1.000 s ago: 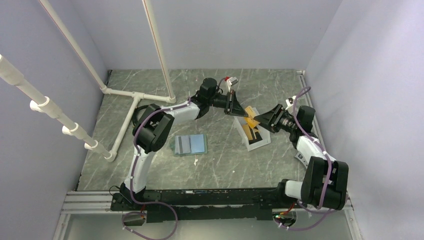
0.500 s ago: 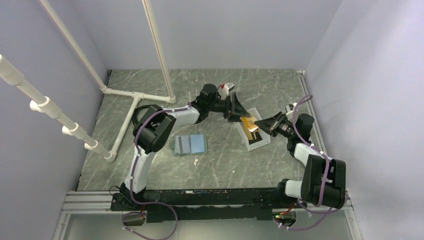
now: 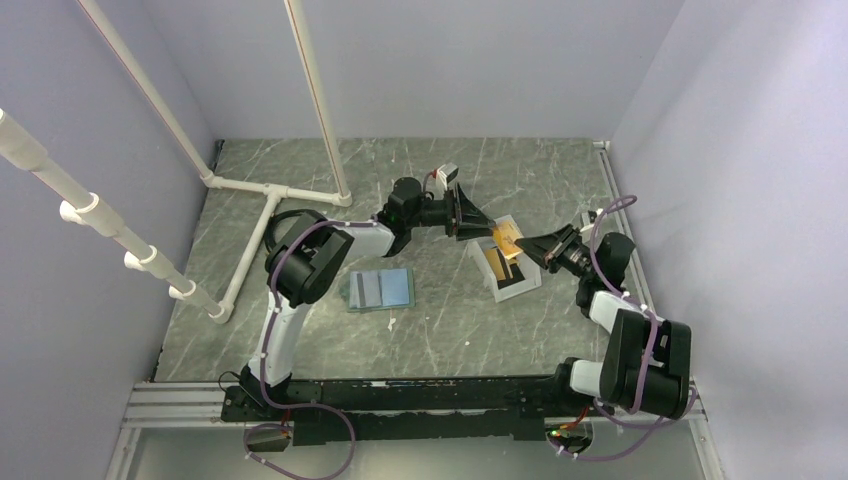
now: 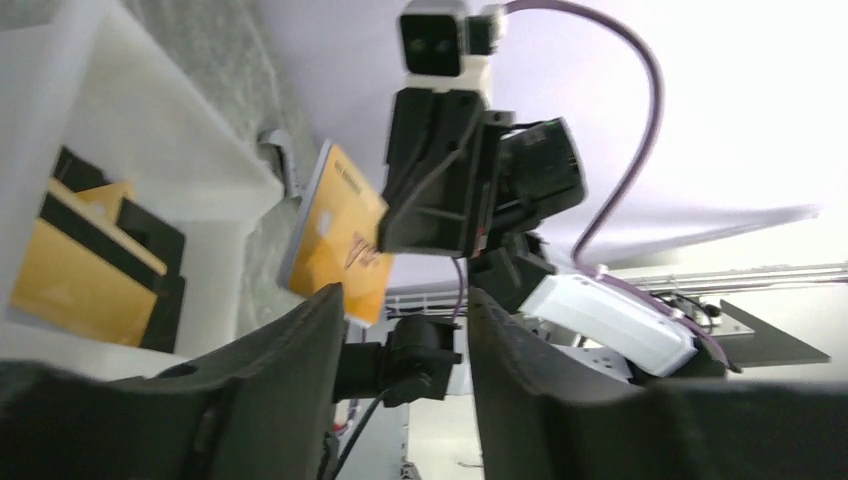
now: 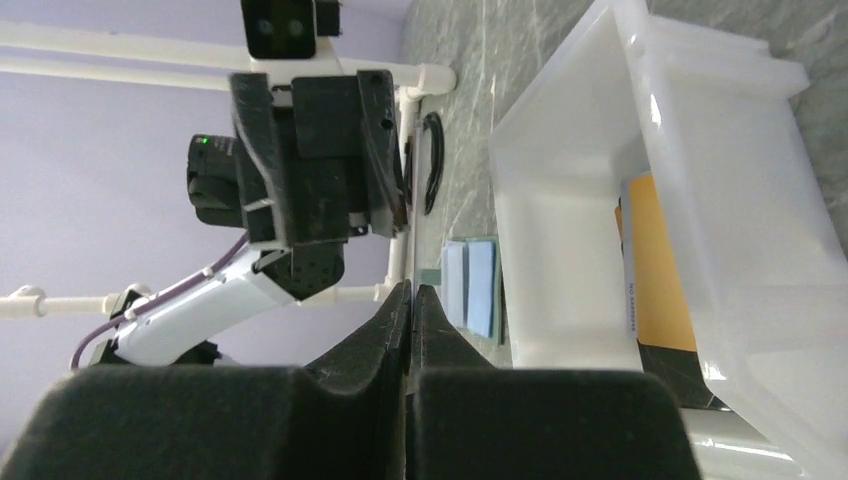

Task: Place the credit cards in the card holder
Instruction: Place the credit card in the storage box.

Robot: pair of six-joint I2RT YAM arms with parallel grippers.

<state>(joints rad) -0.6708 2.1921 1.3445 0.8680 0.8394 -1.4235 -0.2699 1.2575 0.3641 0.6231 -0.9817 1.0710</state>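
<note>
The orange-yellow plastic credit card (image 4: 335, 235) hangs in the air above the white plastic open-fronted bin (image 3: 520, 285), well apart from the sage-green folding card holder (image 3: 380, 289). The right gripper (image 4: 387, 232) is clenched on one edge of the card. In the left wrist view the card's printed face shows, tilted, with its long axis running steeply from upper right to lower left. The left gripper (image 4: 405, 300) faces it from close by with its jaws apart and nothing between them. The card's lowest corner is cut off behind one of its fingers, so contact there cannot be judged. The card holder lies open and flat on the grey-green marbled tabletop (image 3: 450, 330), light blue inside up, its long axis left to right in the top view. Bare table lies around it on all sides. The two grippers crowd the space over the bin, near the far right part of the table. A white pipe frame (image 3: 240, 187) stands at the far left. More orange-yellow cards with dark stripes (image 5: 655, 265) lean inside the bin, partly hidden by its translucent wall. From the right wrist the held card shows edge-on as a thin line beyond the pressed fingers.
</note>
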